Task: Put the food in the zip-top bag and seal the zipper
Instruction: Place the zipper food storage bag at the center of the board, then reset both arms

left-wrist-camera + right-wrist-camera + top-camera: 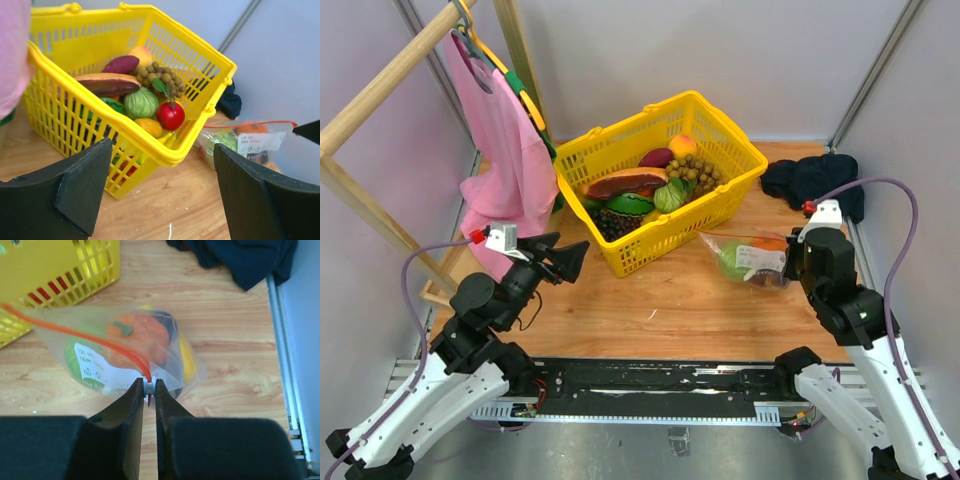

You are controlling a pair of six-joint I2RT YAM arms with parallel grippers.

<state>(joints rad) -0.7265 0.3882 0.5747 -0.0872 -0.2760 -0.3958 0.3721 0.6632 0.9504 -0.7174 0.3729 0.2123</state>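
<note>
The zip-top bag (pixel 748 258) hangs from my right gripper above the wooden table right of the yellow basket. Inside it I see food: an orange piece (pixel 140 337), a green piece (pixel 75 347) and a yellow one (pixel 186 360). My right gripper (pixel 149 385) is shut on the small white slider at the near end of the zipper (pixel 90 336). More food fills the basket, among it a green cabbage (pixel 141 102) and a red apple (pixel 170 116). Nothing sits between the fingers of my open left gripper (pixel 570 255), which hangs by the basket's near left corner.
The yellow lattice basket (pixel 720 130) stands at the table's back middle. A dark blue cloth (pixel 815 180) lies at the back right by the wall. A pink garment (pixel 505 150) hangs on a wooden rack at the left.
</note>
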